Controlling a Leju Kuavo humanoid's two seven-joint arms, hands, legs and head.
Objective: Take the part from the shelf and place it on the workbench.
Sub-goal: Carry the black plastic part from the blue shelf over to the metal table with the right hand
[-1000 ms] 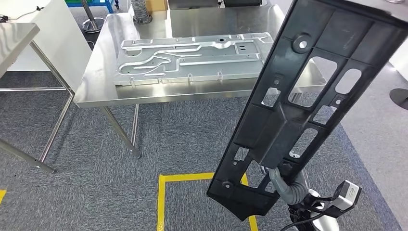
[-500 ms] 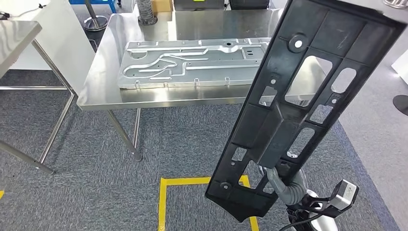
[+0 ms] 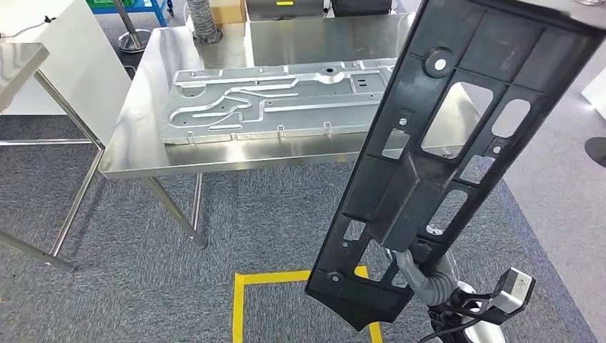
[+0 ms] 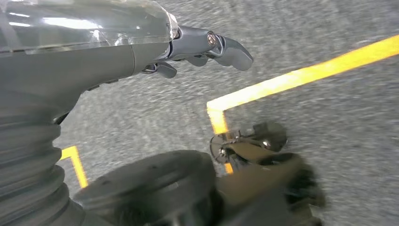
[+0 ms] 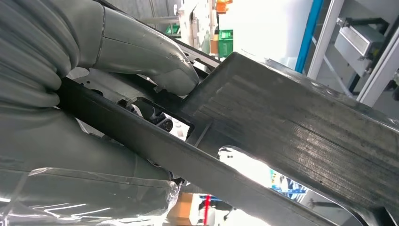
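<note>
A long black plastic part [image 3: 457, 136] with several cut-outs stands tilted in front of me, reaching from low centre to the top right of the head view. My right hand [image 3: 418, 275] grips it from behind near its lower end. In the right wrist view the thumb [image 5: 155, 61] presses on the part [image 5: 291, 132]. The steel workbench [image 3: 136, 153] stands ahead, beyond a strip of carpet. My left hand [image 4: 197, 47] hangs over the floor, fingers loosely apart and holding nothing.
A large stamped silver metal panel [image 3: 279, 100] lies across the workbench. A second steel table [image 3: 21, 61] stands at the left. Yellow floor tape [image 3: 286, 279] marks a box on the grey carpet below me. White panels stand at the back left.
The whole view has shifted a little, so the camera has moved: the workbench now sits slightly further left and lower. The black part stays in my right hand at the same tilt.
</note>
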